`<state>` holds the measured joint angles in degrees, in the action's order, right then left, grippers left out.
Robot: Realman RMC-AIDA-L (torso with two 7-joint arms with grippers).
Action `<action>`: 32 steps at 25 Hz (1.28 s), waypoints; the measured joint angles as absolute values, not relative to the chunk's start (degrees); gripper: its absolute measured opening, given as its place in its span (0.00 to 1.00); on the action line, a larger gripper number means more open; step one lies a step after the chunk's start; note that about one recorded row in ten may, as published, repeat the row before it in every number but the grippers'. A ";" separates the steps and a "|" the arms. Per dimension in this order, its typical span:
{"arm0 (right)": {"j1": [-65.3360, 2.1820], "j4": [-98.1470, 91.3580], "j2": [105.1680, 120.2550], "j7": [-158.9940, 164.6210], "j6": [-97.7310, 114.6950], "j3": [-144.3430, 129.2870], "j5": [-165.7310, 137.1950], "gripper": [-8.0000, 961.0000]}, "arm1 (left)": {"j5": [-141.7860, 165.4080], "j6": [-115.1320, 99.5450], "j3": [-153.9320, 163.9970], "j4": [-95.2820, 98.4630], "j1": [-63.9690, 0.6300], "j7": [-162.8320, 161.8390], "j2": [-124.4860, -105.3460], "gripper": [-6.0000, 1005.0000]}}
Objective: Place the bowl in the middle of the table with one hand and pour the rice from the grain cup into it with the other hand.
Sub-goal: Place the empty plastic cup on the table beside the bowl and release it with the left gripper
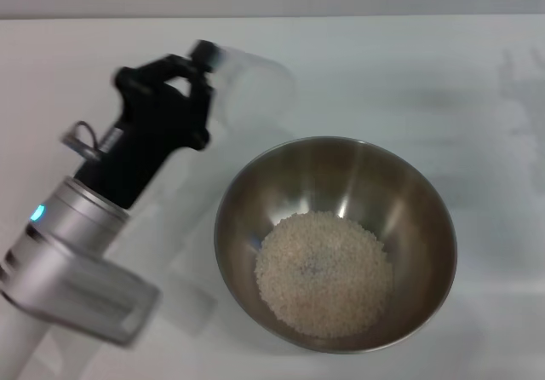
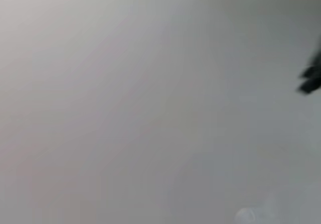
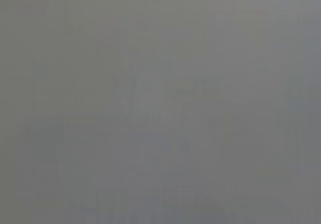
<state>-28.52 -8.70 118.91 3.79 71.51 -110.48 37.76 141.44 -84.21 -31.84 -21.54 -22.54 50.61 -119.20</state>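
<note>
Rice (image 1: 324, 271) lies in a loose pale heap at the bottom of the stainless-steel bowl (image 1: 247, 201), which stands on the white table (image 1: 443, 73) a little to the robot's right of centre in the head view. To the bowl's left and farther back, the left gripper (image 1: 209, 82) is clamped on the translucent grain cup (image 1: 251, 82); the dark fingers close round the cup's nearer end. The cup lies roughly on its side, its long axis running across the view from the gripper toward the robot's right, and it sits just beyond the bowl's far-left rim, apart from it and not over the heap. No grains show inside it, so the pour looks done. My judgement is that what remains is to carry the cup away and set it down on bare table to the left, the side where this arm already is. The right arm does not show in this view.

Left wrist view: almost nothing readable, only grey surface and a dark blurred shape at one edge that may be part of the gripper.

Right wrist view: a flat grey field, with no gripper, bowl or cup to be made out, so whether the right gripper is open cannot be told.
</note>
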 joint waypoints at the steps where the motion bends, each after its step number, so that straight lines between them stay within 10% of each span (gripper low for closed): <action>1: -28.64 -8.72 118.91 3.85 71.50 -110.26 37.77 0.44 | 141.42 -81.62 -33.71 -22.35 -21.83 43.96 -119.21 0.02; 32: -28.12 -11.69 119.00 4.02 72.16 -110.02 37.26 0.44 | 135.88 -54.87 -38.83 -21.89 -19.46 3.93 -119.18 0.02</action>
<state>-28.12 -11.69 119.00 4.02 72.16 -110.02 37.26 135.88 -54.87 -38.83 -21.89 -19.46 3.93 -119.18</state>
